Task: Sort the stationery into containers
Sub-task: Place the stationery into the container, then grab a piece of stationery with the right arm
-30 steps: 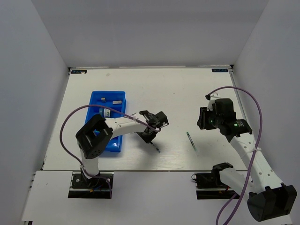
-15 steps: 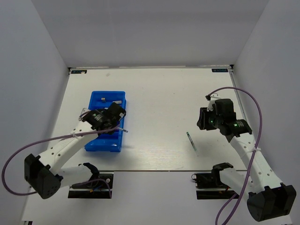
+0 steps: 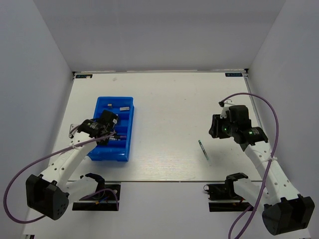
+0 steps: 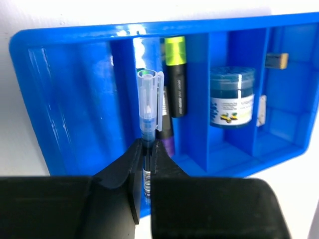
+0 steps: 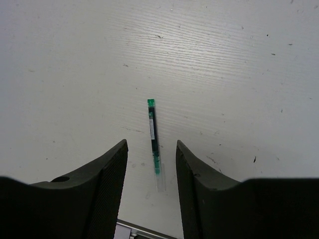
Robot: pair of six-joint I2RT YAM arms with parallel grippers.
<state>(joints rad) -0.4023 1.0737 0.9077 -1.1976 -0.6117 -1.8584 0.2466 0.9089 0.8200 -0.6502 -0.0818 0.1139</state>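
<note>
Your left gripper (image 4: pixel 145 149) is clamped on a clear pen (image 4: pixel 148 99), held over the blue tray (image 4: pixel 149 27). Your right gripper (image 5: pixel 151 147) hangs open above the green-tipped pen (image 5: pixel 153 124), which lies on the table (image 5: pixel 75 50), well apart from the blue tray.

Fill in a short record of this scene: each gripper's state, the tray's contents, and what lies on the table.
Left gripper: shut on a thin clear plastic pen, above the bright blue compartmented plastic tray
Right gripper: open, over a thin green-tipped pen lying on the white table
In tray: yellow-capped black highlighter, round blue-white tin, two small pale erasers
</note>
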